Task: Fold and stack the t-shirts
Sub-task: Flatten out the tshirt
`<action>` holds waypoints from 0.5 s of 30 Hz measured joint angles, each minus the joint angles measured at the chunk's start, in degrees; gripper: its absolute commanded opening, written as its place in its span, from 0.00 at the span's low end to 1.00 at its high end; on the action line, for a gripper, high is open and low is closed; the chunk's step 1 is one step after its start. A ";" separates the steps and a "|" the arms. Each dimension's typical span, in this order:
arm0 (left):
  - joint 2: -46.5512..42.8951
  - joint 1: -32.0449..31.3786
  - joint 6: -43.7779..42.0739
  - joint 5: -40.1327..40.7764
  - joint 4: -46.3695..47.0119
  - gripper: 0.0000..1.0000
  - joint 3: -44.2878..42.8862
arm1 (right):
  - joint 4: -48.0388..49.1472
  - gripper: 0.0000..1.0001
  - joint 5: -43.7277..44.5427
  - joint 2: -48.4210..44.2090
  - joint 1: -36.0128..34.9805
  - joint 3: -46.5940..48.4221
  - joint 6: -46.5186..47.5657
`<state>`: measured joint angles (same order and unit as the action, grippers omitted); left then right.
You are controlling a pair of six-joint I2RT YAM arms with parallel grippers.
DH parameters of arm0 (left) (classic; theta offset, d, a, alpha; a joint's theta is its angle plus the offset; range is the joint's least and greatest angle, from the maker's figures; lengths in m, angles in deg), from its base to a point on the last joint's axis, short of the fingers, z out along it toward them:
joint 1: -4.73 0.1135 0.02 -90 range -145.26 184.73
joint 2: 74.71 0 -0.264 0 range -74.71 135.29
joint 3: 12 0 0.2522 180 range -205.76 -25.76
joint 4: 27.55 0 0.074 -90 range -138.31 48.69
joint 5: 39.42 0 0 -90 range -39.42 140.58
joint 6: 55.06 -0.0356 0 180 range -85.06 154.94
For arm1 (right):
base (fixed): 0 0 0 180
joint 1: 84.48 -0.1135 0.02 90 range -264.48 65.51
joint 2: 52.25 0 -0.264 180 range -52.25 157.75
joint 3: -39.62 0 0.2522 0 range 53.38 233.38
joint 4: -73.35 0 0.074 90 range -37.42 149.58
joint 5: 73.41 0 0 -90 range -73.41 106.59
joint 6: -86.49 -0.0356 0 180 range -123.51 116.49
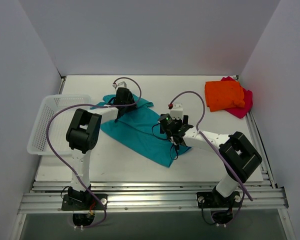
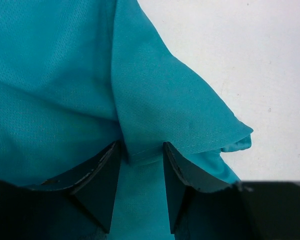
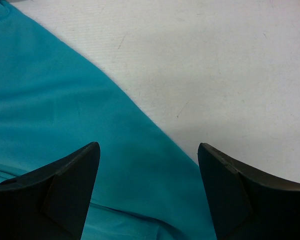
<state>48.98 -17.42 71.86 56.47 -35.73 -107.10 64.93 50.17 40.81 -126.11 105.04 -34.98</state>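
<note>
Nearest to the arm bases, the right gripper [image 1: 175, 136] is low over the near right edge of the teal-blue t-shirt [image 1: 140, 132]. In the right wrist view its two fingers stand wide apart, with the edge of the cloth and some bare surface [image 1: 115, 165] between them, so it holds nothing.

The teal-blue t-shirt lies spread in the middle of the surface, on a slant, mostly flat. It is not yet folded.

A little farther, at the far left corner of this shirt, is the left gripper [image 2: 140, 150]. In the left wrist view a fold of the sleeve passes between its fingers, and they are closing on it but not yet clamped. The white mesh basket [image 1: 37, 135] stands at the left edge, apart from the shirt.

Farthest away, in the far right corner, the orange t-shirt [image 1: 224, 95] lies on top of the pink t-shirt [image 1: 242, 106]. Both look already folded and stacked.

I judge that the step in hand is the first fold of the last shirt. The next move probably requires the right gripper to close on the cloth edge under it. Then both arms should carry their sides over together, so the cloth does not twist.
</note>
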 measured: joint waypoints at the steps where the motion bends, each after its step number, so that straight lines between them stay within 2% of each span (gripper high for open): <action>1: 0.07 0.00 0.00 0.00 0.17 0.48 0.00 | 0.02 0.75 0.00 0.11 0.02 0.00 0.00; 4: 0.09 0.00 0.02 0.02 0.44 0.47 0.00 | 0.02 0.75 0.00 0.39 0.04 0.02 0.00; 9: 0.28 0.00 0.17 0.02 1.09 0.39 0.00 | 0.02 0.75 0.00 0.50 0.04 0.02 0.00; 11: 0.61 0.00 0.42 0.04 1.29 0.28 -0.02 | 0.02 0.75 0.00 0.50 0.04 0.04 -0.02; 15: 1.25 0.00 0.39 0.09 1.88 0.22 -0.13 | 0.02 0.75 0.00 0.57 0.09 0.20 0.00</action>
<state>50.23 -17.42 72.26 56.56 -33.85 -107.23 64.95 50.17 41.38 -126.02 105.23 -34.98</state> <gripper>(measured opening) 0.247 0.748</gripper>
